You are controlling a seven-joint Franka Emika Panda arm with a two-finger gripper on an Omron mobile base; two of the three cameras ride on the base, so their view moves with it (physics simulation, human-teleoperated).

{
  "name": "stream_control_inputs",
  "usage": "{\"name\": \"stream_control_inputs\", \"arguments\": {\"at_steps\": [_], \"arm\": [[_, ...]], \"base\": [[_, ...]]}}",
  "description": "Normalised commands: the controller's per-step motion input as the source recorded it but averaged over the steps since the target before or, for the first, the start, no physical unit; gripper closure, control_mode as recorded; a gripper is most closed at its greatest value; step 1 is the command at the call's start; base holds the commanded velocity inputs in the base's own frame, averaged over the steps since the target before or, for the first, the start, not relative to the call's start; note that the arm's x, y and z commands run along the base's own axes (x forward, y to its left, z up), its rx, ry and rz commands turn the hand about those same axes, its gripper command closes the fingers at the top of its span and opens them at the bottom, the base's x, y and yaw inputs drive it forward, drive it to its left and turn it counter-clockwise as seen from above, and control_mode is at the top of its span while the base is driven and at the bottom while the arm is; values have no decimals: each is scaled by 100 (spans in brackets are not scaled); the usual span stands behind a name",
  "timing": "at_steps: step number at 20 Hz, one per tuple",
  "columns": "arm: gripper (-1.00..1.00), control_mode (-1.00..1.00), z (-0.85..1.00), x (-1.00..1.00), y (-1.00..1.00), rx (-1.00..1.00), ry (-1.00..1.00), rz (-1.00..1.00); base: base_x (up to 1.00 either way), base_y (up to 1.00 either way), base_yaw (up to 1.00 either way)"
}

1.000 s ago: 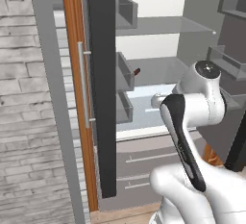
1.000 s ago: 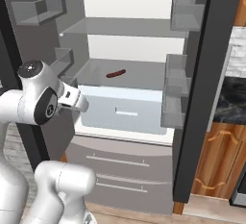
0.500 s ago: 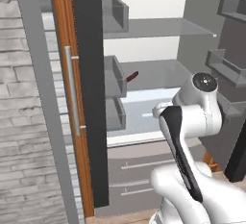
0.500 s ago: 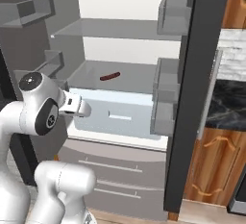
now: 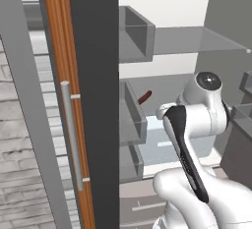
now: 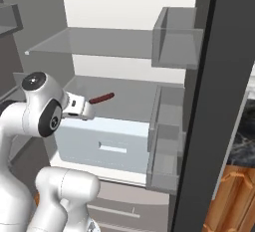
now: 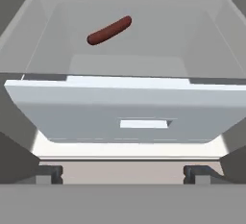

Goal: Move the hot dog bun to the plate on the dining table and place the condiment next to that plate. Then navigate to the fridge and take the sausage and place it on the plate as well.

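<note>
Open before you stands the fridge (image 6: pixel 149 91), its doors swung wide and its interior white and grey, with clear shelves and door bins on both sides. Locate the sausage (image 7: pixel 109 30) on the middle shelf, lying at a slant toward the rear, directly above a pale drawer (image 7: pixel 144 117) with a recessed pull. In the right base view the same sausage (image 6: pixel 101 98) sits just beyond the gripper (image 6: pixel 88 108); in the left base view it shows as a dark red stub (image 5: pixel 144 97) behind a door bin.

Treat this as the final stage: retrieval of the sausage, with the reach into the fridge under way. Note that the jaws stand fully apart and hold nothing; the finger tips (image 7: pixel 53 172) sit low and short of the shelf.

Next, you should expect to raise the hand over the drawer front, advance along the shelf, and align the jaws across the sausage's narrow width.

Compared with one second ago, the base has closed in: the fridge interior appears larger and the left door nearer.
</note>
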Motion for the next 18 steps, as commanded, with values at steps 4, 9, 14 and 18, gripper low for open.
{"name": "stream_control_inputs", "arguments": {"at_steps": [4, 9, 14, 18], "arm": [[-100, -100, 0, 7, 0, 0, 0, 0], [-100, -100, 0, 37, 1, 5, -9, 0], [-100, -100, 0, 65, 6, 10, -9, 0], [-100, -100, 0, 99, 22, 5, 9, 0]], "base": [[59, 0, 0], [0, 0, 0], [0, 0, 0], [0, 0, 0]]}}
